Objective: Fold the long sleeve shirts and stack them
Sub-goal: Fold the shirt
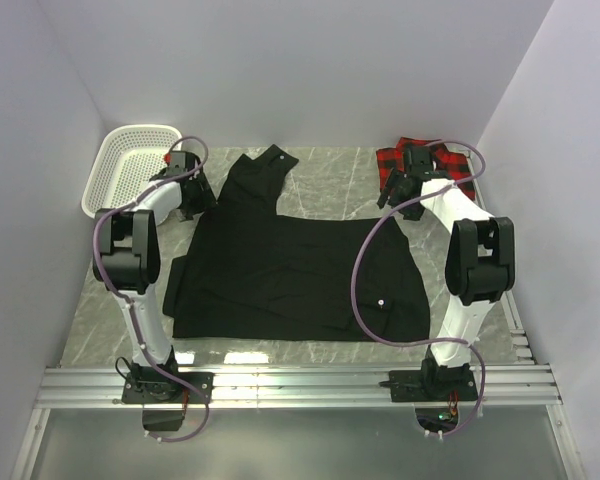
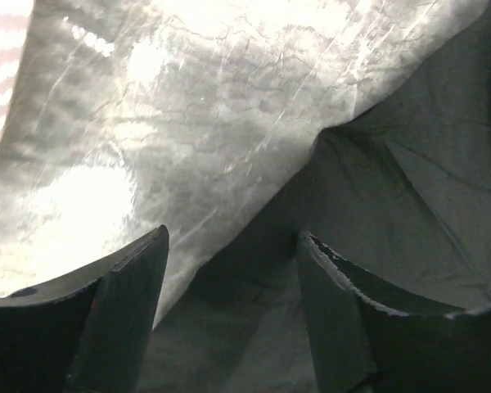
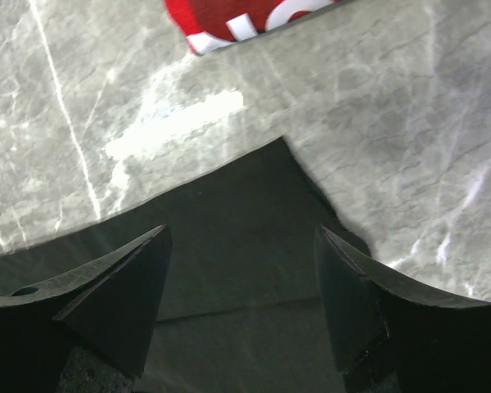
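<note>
Cloth lies under both grippers: the black shirt sprawls mid-table, its far edge running left to right. Left gripper hangs open over its far-left edge, right gripper open over the far-right corner. The plaid shirt lies beyond.

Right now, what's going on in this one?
Both arms are working at the far edge of the black shirt, which lies spread out on the marble table. The left gripper hovers open over its far-left edge, and the right gripper hovers open over its far-right corner; neither holds anything. The plaid shirt sits bunched at the far right, and a white basket stands at the far left.
</note>
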